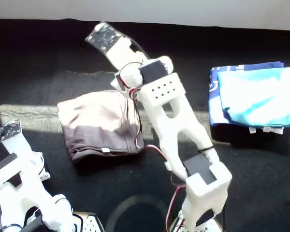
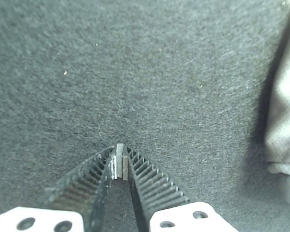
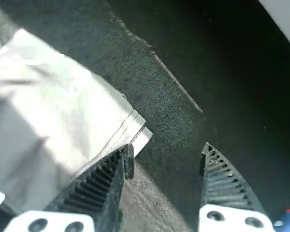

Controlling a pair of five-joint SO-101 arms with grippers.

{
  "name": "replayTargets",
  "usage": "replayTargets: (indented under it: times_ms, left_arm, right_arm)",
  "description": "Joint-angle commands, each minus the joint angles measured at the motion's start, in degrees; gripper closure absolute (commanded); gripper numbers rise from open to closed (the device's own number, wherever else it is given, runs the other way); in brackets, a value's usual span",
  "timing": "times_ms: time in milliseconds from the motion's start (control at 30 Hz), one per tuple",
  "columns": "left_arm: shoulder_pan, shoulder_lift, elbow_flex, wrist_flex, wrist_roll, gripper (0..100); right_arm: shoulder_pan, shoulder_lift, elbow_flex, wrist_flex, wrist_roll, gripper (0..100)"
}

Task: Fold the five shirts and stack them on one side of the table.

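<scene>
On the dark felt bench (image 1: pixel 48 67) a grey shirt (image 1: pixel 99 125) lies folded into a thick, rumpled rectangle near the middle, its folded edge toward the arms' bases and a small white label showing at that edge. Well apart from it, at one side of the bench, sits a stack of folded shirts (image 1: pixel 253 111): a pale turquoise shirt (image 1: pixel 261 92) on top, a blue shirt (image 1: pixel 214 99) showing past its edges beneath, and a black shirt (image 1: pixel 246 136) at the bottom, with small white labels peeking out along the near edge. The right arm (image 1: pixel 169 111) stretches from the near edge of the bench across the side of the grey shirt that faces the stack. Its own view shows the right tool (image 3: pixel 167 149) released, the two ridged fingers (image 3: pixel 111 176) spread wide with bare felt between them. A stitched corner of the grey shirt lies just beside one finger; whether they touch cannot be told. The left arm (image 1: pixel 19 179) stands at the near corner on the other side of the grey shirt, away from the stack. The left tool (image 2: pixel 120 162) is clenched on nothing, its tips pressed together over bare felt, with an edge of grey cloth near by.
</scene>
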Motion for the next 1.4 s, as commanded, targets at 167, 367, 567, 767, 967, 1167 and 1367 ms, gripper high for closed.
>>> replayTargets:
  times_ms: [167,367,567,767,967,1167,1367]
  left_arm:
    - [-0.9,-0.4,0.1,-1.8,-0.2,99]
    - [-0.9,-0.4,0.1,-1.8,-0.2,99]
    - [-0.9,-0.4,0.1,-1.8,-0.2,99]
    - [-0.9,-0.4,0.1,-1.8,-0.2,99]
    - [-0.9,-0.4,0.1,-1.8,-0.2,99]
    - [-0.9,-0.4,0.1,-1.8,-0.2,99]
    - [-0.9,-0.4,0.1,-1.8,-0.2,99]
  right_arm:
    - [0.7,16.3,-5.8,-3.7,-22.6,77.5]
    - [0.7,20.9,-13.9,-0.6,-26.5,77.5]
    - [0.7,25.9,-16.7,1.6,-26.4,77.5]
    - [-0.1,26.9,-16.7,1.9,-26.4,77.5]
    - [-0.6,27.4,-16.5,2.1,-26.2,84.1]
    - [-0.4,27.4,-16.6,1.8,-26.1,98.4]
    - [-0.1,26.9,-16.7,1.7,-26.0,99.1]
